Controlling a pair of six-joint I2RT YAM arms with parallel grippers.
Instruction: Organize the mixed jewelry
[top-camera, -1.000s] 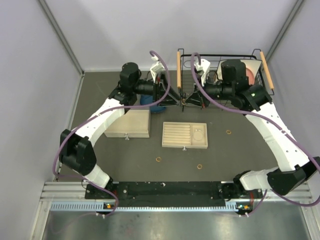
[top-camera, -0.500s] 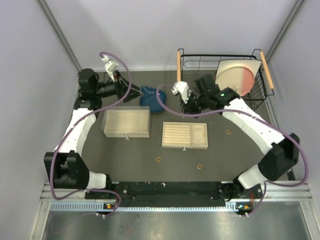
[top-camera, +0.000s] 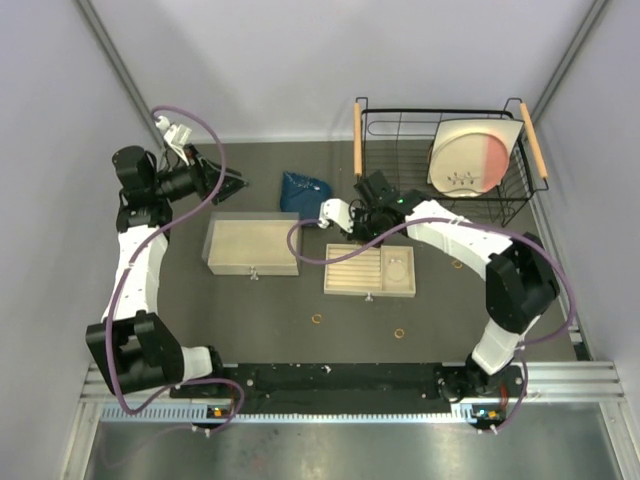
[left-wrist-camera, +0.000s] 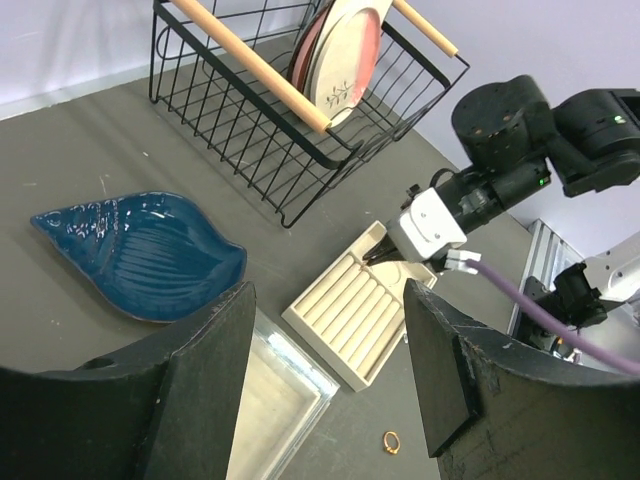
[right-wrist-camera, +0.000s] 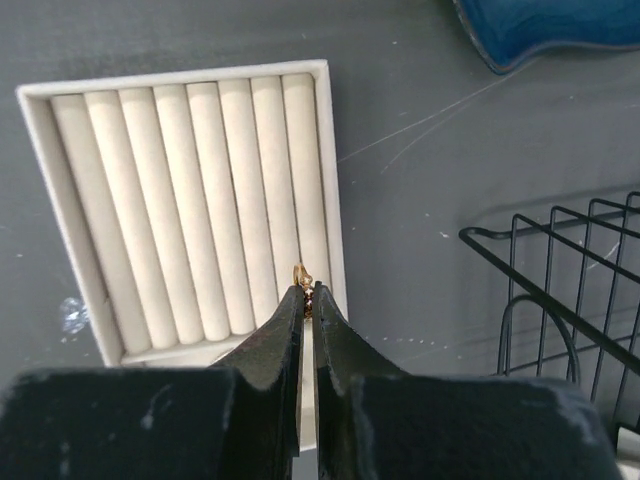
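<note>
One gold ring (right-wrist-camera: 301, 273) was pinched between the closed tips of the right gripper (right-wrist-camera: 308, 292). It stood on edge and poked out just past the tips. From the right wrist view it hung over the slotted tray (right-wrist-camera: 60, 110), at the outermost padded roll against the tray's wall. The rolls ran along the tray's long side, and the tray's long axis lay left to right in the overhead view. Three more rings lay flat on the dark mat (top-camera: 270, 310): a front left ring (top-camera: 316, 319), a front right ring (top-camera: 399, 333) and a far right ring (top-camera: 457, 264), all well apart from one another. The only marking was a small dark drawing of a leafy sprig on the plate (left-wrist-camera: 340, 50) in the wire basket (left-wrist-camera: 230, 95). The left gripper (top-camera: 228, 184) hung with its fingers spread wide and nothing between them, beyond the far left corner of the closed wooden box (top-camera: 253, 246). A blue shell dish (top-camera: 305, 190) sat between that box and the basket. Bare mat showed between box and tray and along the near edge.
</note>
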